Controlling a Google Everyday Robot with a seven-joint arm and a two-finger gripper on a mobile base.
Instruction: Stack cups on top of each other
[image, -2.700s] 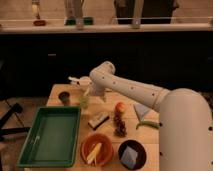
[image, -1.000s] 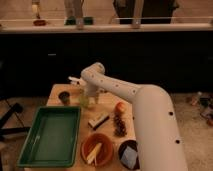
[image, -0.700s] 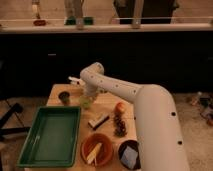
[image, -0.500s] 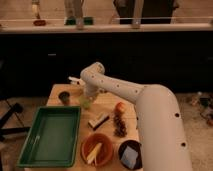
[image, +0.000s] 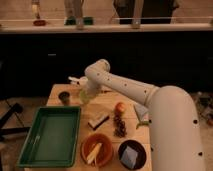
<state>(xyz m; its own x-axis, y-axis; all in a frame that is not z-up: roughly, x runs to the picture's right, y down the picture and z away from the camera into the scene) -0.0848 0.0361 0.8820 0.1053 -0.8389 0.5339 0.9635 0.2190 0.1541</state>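
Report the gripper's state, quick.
Gripper: closed, apparently gripping the pale yellow-green tumbler, just right of the dark cup.

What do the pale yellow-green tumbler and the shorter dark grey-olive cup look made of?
The pale yellow-green tumbler is likely translucent plastic: its wall looks pale and see-through. The short dark grey-olive cup looks opaque and matt; plastic or ceramic, I can't tell which. The gripper is shut on the tumbler, right of the dark cup.

Gripper (image: 86, 91) at tumbler (image: 83, 98), largely hidden behind wrist (image: 94, 79).
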